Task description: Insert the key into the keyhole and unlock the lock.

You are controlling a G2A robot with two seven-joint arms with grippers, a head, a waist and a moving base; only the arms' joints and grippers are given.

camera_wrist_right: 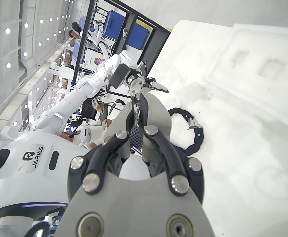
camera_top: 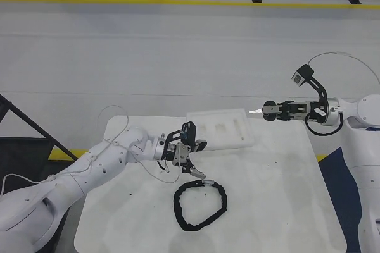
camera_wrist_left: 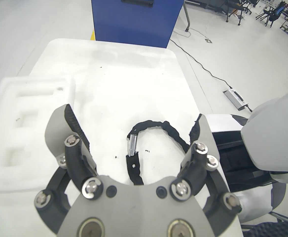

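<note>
Chain lock (camera_wrist_left: 158,124) lay looped on the tabletop (camera_top: 272,190), cylinder (camera_wrist_left: 132,145) exposed. Left gripper (camera_wrist_left: 134,112) hovered above it, jaws released, ready to steady it. Right gripper (camera_top: 256,112) hung clenched aloft.

White table (camera_top: 275,202): foam tray (camera_top: 225,131) at far edge, black chain lock (camera_top: 177,203) mid-table.

left arm (camera_top: 107,166): glossy white rounded shells, thin white cable | wrist: black camera bracket (camera_top: 189,130) | fingers (camera_wrist_left: 57,127): grey plates, black ribbed pads — silver screws, black links
</note>
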